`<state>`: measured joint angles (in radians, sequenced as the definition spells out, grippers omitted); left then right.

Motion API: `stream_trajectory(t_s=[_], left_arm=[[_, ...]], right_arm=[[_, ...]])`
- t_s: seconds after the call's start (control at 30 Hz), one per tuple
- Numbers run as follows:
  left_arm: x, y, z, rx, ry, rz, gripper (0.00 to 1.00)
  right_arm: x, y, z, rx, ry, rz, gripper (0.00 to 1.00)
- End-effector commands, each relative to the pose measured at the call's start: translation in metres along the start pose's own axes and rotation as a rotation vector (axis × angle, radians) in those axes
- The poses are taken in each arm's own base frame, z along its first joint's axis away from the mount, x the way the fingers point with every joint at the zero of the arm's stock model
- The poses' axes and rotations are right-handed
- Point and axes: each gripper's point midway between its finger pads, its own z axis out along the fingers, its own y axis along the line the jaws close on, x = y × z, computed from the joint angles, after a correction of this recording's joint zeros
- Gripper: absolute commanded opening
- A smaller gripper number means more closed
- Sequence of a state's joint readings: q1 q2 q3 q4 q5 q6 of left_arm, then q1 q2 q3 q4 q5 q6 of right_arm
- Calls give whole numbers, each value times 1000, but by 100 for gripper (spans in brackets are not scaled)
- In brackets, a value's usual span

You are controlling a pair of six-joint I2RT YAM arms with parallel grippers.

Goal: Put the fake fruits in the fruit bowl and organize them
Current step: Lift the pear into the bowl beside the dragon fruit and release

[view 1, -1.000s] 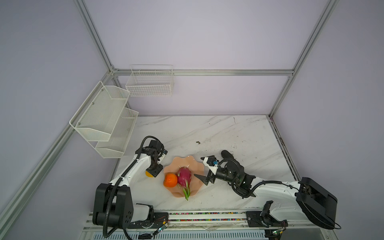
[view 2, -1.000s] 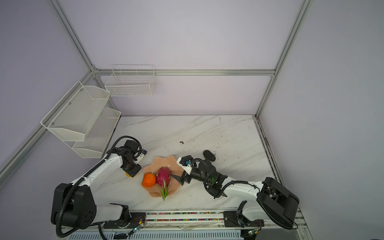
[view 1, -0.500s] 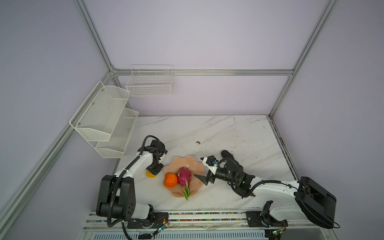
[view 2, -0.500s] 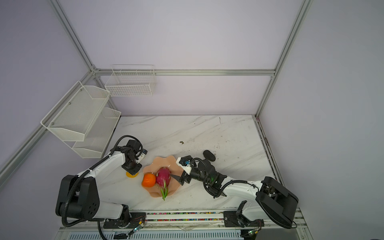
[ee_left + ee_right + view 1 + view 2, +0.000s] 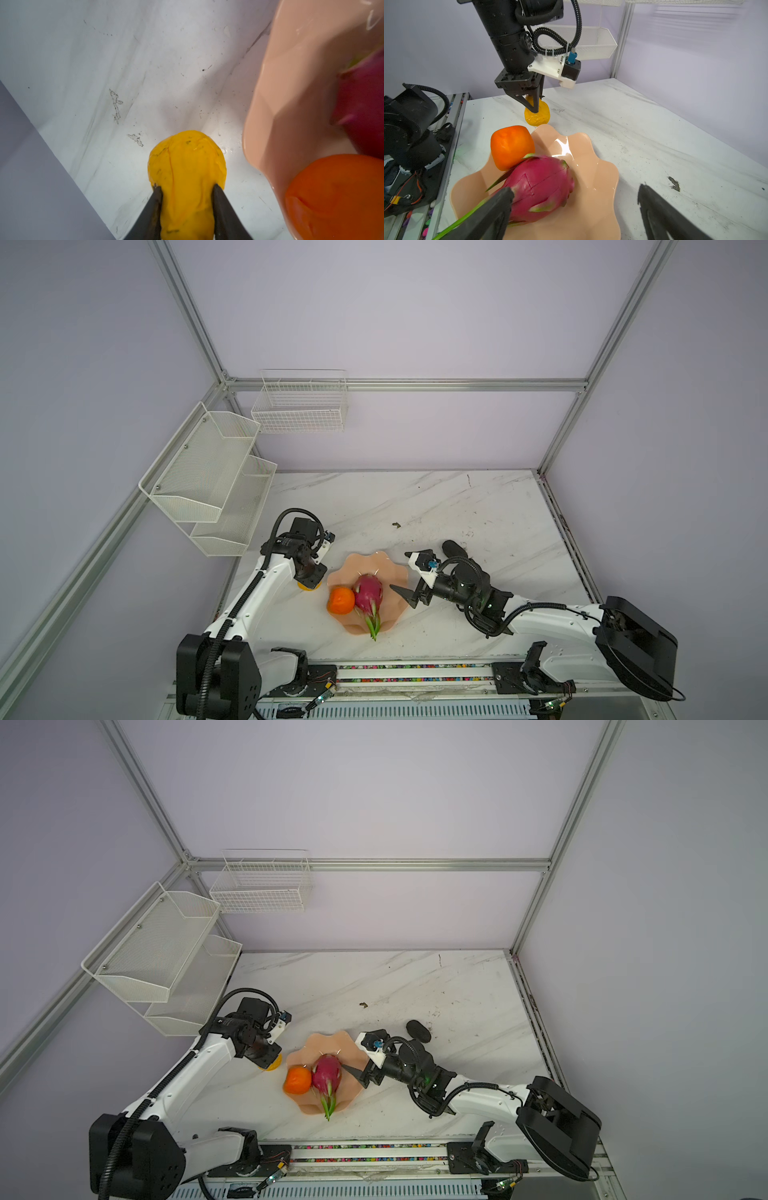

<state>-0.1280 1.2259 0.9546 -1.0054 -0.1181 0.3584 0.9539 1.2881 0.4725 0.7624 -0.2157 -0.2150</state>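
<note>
Left gripper [image 5: 187, 187] is clamped tight on the yellow pear [image 5: 187, 162], coming at it from above, one finger on each side of the narrow end. As far as I can tell the pear's fat end hangs just above the table, just outside the rim of the pink wavy bowl [image 5: 374, 560] on its left. Right gripper [image 5: 574, 189] is spread wide with nothing in it, hanging at the bowl's right edge. One finger is right up against the dragon fruit [image 5: 542, 182], but I can't tell if it's touching. The dragon fruit lies in the middle of the bowl with its green tip poking over the near rim, and the orange [image 5: 340, 600] is pressed against it at the left rim. One dark oval fruit [image 5: 454, 549] lies out on the table behind my right arm. The table [image 5: 457, 510] is white marble-look with grey veins, scuffs and black specks. Around it are lilac walls and an aluminium frame [image 5: 561, 427]. White mesh shelves [image 5: 208, 472] hang on the left wall and a wire basket [image 5: 299, 406] on the back one.
</note>
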Motion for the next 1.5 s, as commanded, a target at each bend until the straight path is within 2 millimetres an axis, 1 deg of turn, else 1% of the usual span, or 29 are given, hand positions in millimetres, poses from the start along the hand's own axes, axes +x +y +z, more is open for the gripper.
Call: stream_trajectory(t_s=[0.0, 0.2, 0.27, 0.33, 0.4, 0.57, 1.07, 1.13, 1.3, 1.47], left_arm=[[-38, 2, -36, 25, -139, 7, 24], [-75, -17, -69, 22, -254, 88, 24], [-85, -27, -72, 47, -273, 114, 24], [-90, -38, -71, 75, -273, 135, 24], [-92, -46, -63, 86, -252, 153, 24], [-87, -62, -48, 116, -201, 183, 24], [-81, -81, -19, 154, -133, 209, 26], [-80, -83, -16, 159, -123, 214, 27], [-79, -88, -13, 166, -114, 228, 36], [-78, -90, -12, 168, -109, 232, 39]], right_arm=[[-10, -9, -5, 45, -44, -13, 97], [-11, -11, -7, 56, -49, -11, 97], [-10, -11, -7, 54, -48, -11, 97], [-11, -11, -7, 53, -50, -12, 97], [-12, -11, -8, 56, -53, -12, 97], [-14, -16, -11, 77, -67, 0, 97], [-13, -17, -10, 76, -62, 1, 97], [-12, -17, -10, 76, -60, 0, 97], [-12, -17, -9, 76, -58, 1, 97], [-12, -18, -9, 80, -58, 1, 97]])
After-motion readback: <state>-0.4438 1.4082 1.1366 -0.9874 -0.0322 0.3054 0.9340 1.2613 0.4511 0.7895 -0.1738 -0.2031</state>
